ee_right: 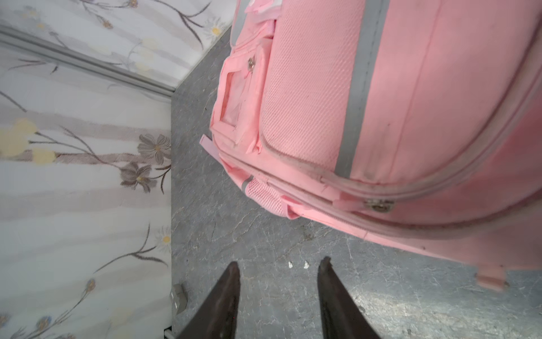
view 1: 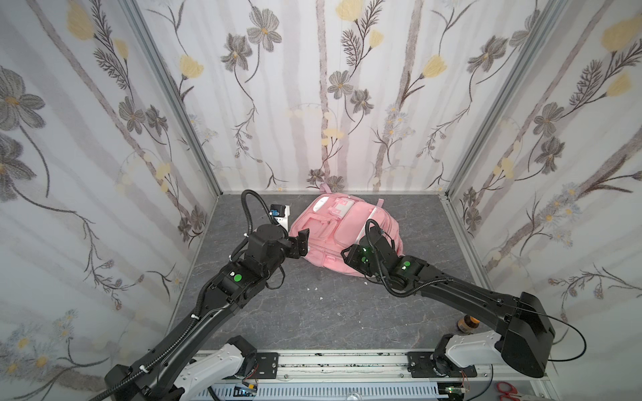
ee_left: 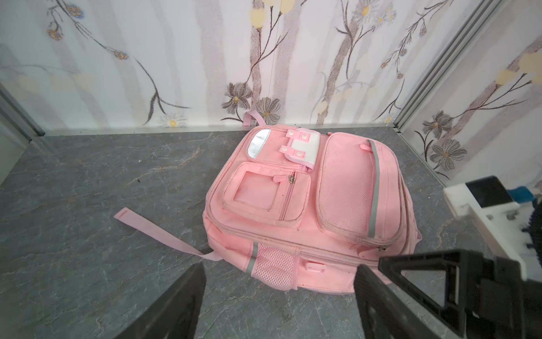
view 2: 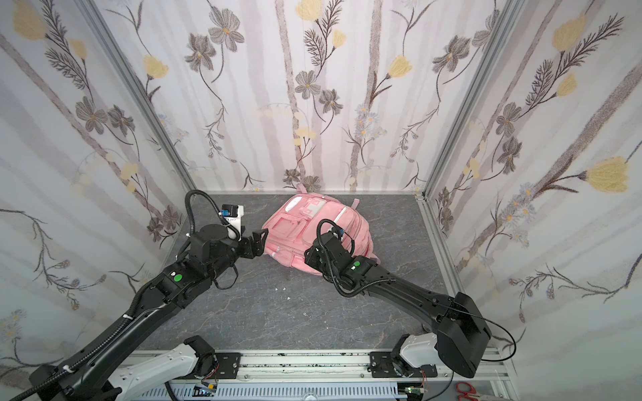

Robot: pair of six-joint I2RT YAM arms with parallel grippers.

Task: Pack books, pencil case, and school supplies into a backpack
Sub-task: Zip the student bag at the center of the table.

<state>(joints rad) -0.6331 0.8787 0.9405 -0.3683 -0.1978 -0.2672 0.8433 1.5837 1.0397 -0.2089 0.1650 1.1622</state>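
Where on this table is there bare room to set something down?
Widest bare patch: the grey tabletop between the two arms, in front of the pink backpack. A narrower strip lies between backpack and right wall. Crowded: the backpack's near corners, flanked by the left gripper and right gripper.

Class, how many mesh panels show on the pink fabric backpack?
2: a large mesh panel on the front of the pink fabric backpack, a small mesh panel on its side wall. The hidden far side may hold another.
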